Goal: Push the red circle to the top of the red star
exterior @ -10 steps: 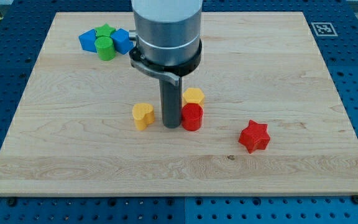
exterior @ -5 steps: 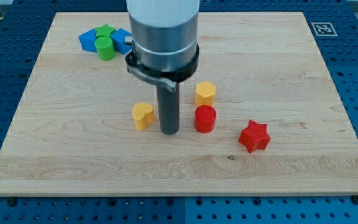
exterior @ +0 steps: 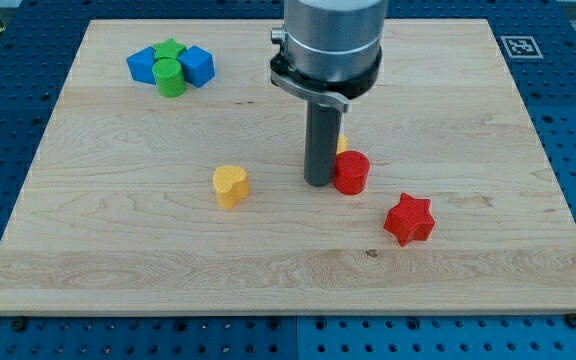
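Note:
The red circle (exterior: 351,172) stands on the wooden board, up and to the left of the red star (exterior: 409,219), with a gap between them. My tip (exterior: 318,183) rests against the left side of the red circle. A yellow block (exterior: 341,144) is mostly hidden behind the rod, just above the red circle.
A yellow heart (exterior: 231,186) lies to the left of my tip. At the board's top left sits a cluster: two blue blocks (exterior: 144,66) (exterior: 198,66), a green star (exterior: 170,49) and a green cylinder (exterior: 171,77). A marker tag (exterior: 519,46) is at the top right.
My tip has moved to the right and slightly up, pushing the red circle rightward, closer to the red star. The yellow block is now partly hidden behind the rod.

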